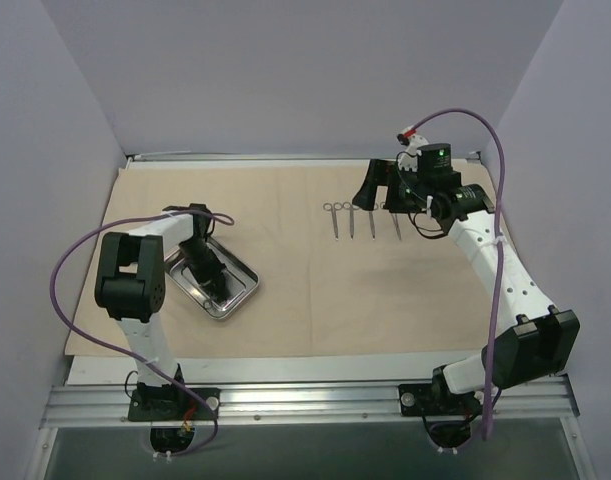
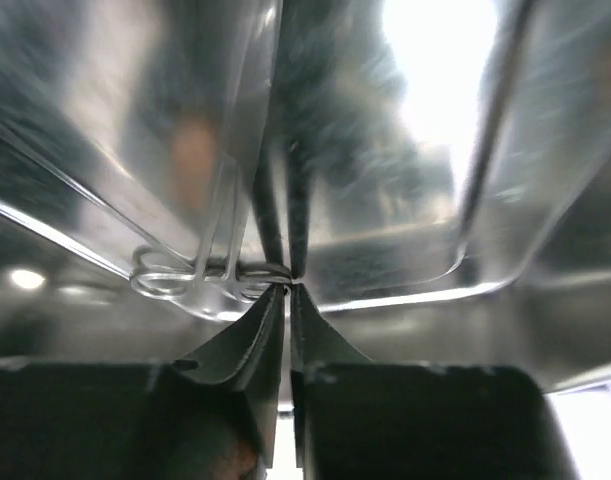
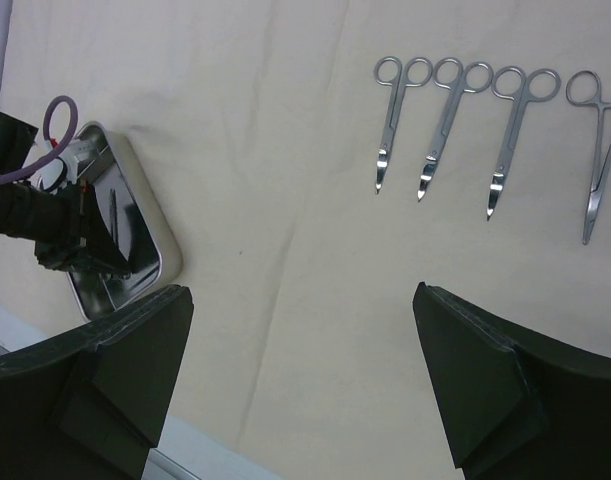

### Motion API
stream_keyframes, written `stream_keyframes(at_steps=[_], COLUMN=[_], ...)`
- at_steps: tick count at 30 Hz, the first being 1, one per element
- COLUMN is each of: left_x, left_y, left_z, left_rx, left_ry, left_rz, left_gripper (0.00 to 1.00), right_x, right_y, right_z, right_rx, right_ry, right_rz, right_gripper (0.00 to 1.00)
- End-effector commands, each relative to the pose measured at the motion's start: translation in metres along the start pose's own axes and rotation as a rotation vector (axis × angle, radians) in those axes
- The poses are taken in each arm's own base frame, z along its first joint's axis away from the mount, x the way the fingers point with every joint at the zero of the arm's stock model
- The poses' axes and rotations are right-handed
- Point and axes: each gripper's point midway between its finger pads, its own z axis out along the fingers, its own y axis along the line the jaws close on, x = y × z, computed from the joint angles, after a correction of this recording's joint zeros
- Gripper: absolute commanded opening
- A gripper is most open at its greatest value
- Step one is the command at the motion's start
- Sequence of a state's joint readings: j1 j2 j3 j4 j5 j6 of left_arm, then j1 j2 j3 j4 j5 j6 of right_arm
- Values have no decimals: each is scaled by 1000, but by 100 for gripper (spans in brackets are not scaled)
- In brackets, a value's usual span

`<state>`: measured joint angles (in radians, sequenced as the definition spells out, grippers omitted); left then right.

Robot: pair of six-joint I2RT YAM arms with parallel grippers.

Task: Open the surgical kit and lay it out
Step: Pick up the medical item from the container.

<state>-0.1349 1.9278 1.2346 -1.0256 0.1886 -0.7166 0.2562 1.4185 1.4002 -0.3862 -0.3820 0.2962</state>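
Top external view showed the large beige cloth wrap [image 1: 305, 290] spread flat across the table, with the small shiny rectangular steel tray [image 1: 241, 283] lying at an angle on its left part. The left gripper [image 1: 218, 290] reached down into that tray; in the left wrist view its fingers [image 2: 245, 340] were closed to a hairline slit, apparently pinching the ring end of a thin silver instrument [image 2: 200, 272] that lay on the tray floor. Four silver ring-handled instruments [image 1: 371, 220] lay side by side (rings toward the far wall) on the cloth's right part, well apart from the tray. The right gripper [image 1: 383, 200] hung above them, jaws spread wide and holding nothing.
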Motion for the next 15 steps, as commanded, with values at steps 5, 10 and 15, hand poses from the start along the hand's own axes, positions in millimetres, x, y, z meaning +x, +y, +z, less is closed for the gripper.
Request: stream_keyframes(at_steps=[5,10,15], left_x=[-58,-56,-49], left_y=[-12,-21,-23], left_z=[-20,-30,-50], left_rx=[-35,1,16], left_ry=[-244,-250,-286], left_rz=[106,140,174], left_gripper=[9,22,41], right_x=[-5,-6,-5], right_y=[12,16,18], right_z=[-4,0,3], right_rx=[-28,-43,-53], right_ry=[-30,-21,-15], right_rz=[11,9,7], right_gripper=[100,100,100])
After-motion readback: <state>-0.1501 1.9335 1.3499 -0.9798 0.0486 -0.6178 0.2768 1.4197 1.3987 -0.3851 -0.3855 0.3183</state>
